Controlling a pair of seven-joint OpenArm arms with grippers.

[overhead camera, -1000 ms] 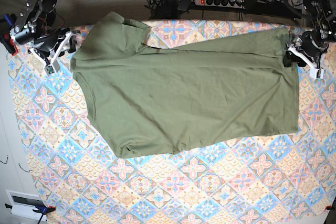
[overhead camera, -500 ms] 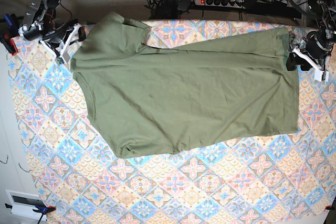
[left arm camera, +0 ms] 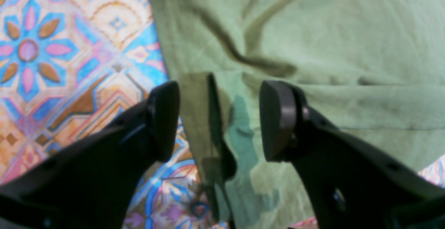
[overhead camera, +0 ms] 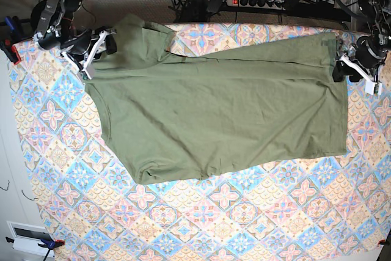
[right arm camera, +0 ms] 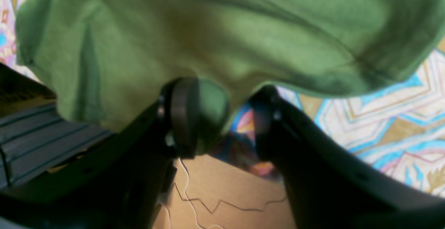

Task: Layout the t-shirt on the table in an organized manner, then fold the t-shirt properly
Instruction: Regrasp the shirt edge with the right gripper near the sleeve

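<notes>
The t-shirt (overhead camera: pixel 220 114) lies spread across the worktop (overhead camera: pixel 244 224), its 10 o'clock sleeve partly hidden by the right pincer (right arm camera: pixel 222 117). Only the wrist views show both pincers spread: right straddling the sleeve edge, left pincer (left arm camera: pixel 219 117) over the hem at 3 o'clock.

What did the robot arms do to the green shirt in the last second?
The right gripper slid along the far table edge toward the t-shirt and now sits at its sleeve corner, jaws open around a bit of cloth, nothing pinched yet. The left gripper shifted only slightly and stays open at the shirt's hem. The shirt itself has not moved on the table; it lies spread as before.
</notes>
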